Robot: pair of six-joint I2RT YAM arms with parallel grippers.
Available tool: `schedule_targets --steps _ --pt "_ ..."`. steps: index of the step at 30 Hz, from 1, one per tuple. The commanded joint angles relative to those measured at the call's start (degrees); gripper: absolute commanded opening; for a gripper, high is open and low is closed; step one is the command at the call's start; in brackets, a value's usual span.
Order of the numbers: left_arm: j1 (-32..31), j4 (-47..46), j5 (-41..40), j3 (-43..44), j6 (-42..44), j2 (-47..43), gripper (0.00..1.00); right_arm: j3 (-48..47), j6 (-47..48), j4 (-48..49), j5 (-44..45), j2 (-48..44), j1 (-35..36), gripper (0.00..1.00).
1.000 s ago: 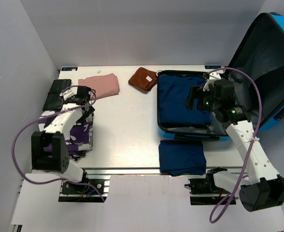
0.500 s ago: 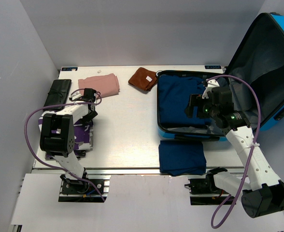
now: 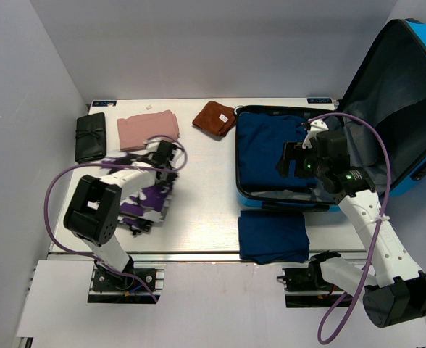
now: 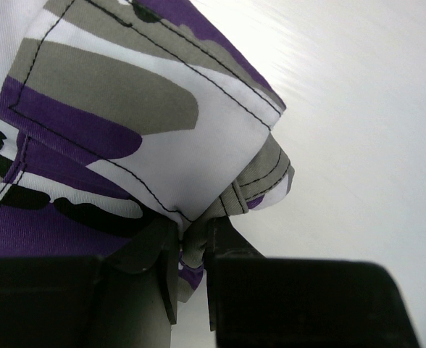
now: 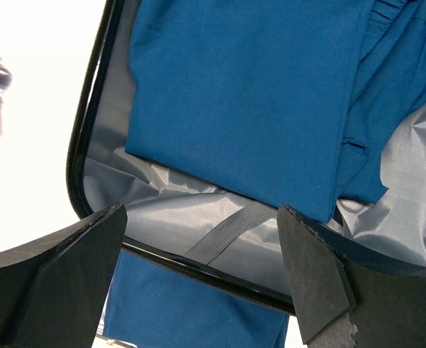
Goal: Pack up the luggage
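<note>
Garment, purple camouflage (image 4: pixel 126 130): newly clenched in left gripper (image 4: pixel 191 243), shifted from left edge of table (image 3: pixel 198 221) toward centre; likely bound for luggage (image 3: pixel 398 87). Right gripper (image 5: pixel 198 261): released, empty, over luggage.

The luggage (image 3: pixel 405 90) lies open at the far right corner of the table (image 3: pixel 198 217). Its base rests flat on the table, and its lid stands tilted up and back, leaning out past the table's right edge. Bright-blue shell shows along the lid's outer rim and the base's near wall. Black zipper trim rings the opening, and the lining (image 5: pixel 169 210) is grey, with an elastic strap across it. A folded blue garment (image 3: pixel 264 156) fills most of the base, leaving lining bare along the near side.
</note>
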State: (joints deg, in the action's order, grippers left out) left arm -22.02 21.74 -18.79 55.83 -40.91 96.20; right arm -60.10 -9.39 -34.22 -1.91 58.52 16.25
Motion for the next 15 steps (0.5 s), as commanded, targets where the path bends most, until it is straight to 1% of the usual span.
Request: schedule_targets --steps 1,2,3,5,6,7,8,9,10,11,12,13,15 --pt "-10.2 1.5 22.1 -4.9 -4.3 3.7 0.0 0.2 0.8 2.0 -1.9 -1.0 0.7 0.89" --pt "-11.9 2.0 22.6 -5.3 -4.6 3.6 0.0 0.2 1.0 2.0 -1.9 -1.0 0.5 0.89" --pt "-14.9 2.7 23.3 -5.6 -4.7 2.7 0.0 0.0 1.3 1.9 -1.8 -0.7 0.8 0.89" --pt "-17.3 6.4 22.7 -5.8 -5.7 0.9 0.0 -0.4 1.4 1.6 -1.6 0.1 1.2 0.89" --pt "-19.6 7.5 22.2 -6.0 -6.0 -2.0 0.0 -0.5 1.5 1.6 -1.9 0.4 1.4 0.89" --pt "-20.6 8.9 21.9 -6.2 -6.3 -3.7 0.03 -0.5 1.5 1.9 -2.0 0.8 1.8 0.89" --pt "-21.3 9.7 21.4 -6.1 -6.5 -5.5 0.2 -0.7 1.5 2.1 -2.3 1.2 1.8 0.89" --pt "-21.8 10.9 20.7 -5.7 -6.6 -7.5 0.2 -0.9 1.5 2.5 -2.5 1.5 2.0 0.89" --pt "-21.8 13.2 19.8 -5.2 -7.0 -11.4 0.46 -1.2 1.7 2.6 -2.6 2.5 2.8 0.89" --pt "-22.4 14.4 17.0 -4.4 -7.2 -13.3 0.54 -1.6 1.6 2.6 -2.6 3.1 3.3 0.89" --pt "-22.4 15.6 15.9 -3.5 -7.3 -15.1 0.67 -2.7 2.1 2.7 -3.4 4.5 3.9 0.89" --pt "-22.4 17.5 13.9 -1.6 -7.3 -18.3 0.98 -3.4 2.0 2.8 -3.4 5.2 4.7 0.89" --pt "-22.4 20.6 11.0 0.5 -8.4 -21.2 0.98 -4.8 2.2 2.9 -3.4 7.6 6.5 0.89"
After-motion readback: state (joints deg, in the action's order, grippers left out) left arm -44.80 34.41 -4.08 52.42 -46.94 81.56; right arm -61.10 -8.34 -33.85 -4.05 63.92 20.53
